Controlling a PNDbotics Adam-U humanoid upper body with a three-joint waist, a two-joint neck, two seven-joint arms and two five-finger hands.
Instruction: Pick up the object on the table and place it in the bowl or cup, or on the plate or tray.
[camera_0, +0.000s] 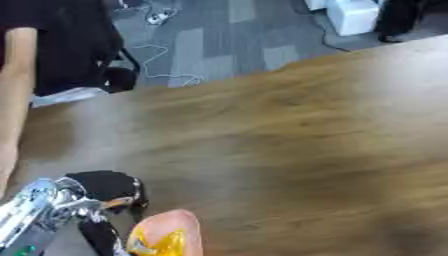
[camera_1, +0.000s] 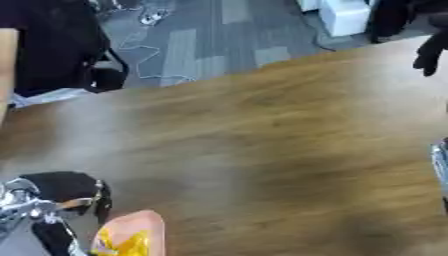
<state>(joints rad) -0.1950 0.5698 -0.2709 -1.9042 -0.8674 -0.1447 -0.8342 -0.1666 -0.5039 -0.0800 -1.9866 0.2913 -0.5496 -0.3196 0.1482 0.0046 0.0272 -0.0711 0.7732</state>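
My left hand sits low at the near left corner of the wooden table, black with silver at the wrist, and the object lies just beside it, to its right, at the very bottom edge of what I see. It looks close enough to be touching my fingers, but I cannot tell whether they are curled round it or merely lying next to it. The object is a rounded, salmon-pink thing with a crinkled yellow patch on its near side, cut off by the bottom edge. My right hand shows only as dark fingers hanging at the far right edge; its state I cannot tell.
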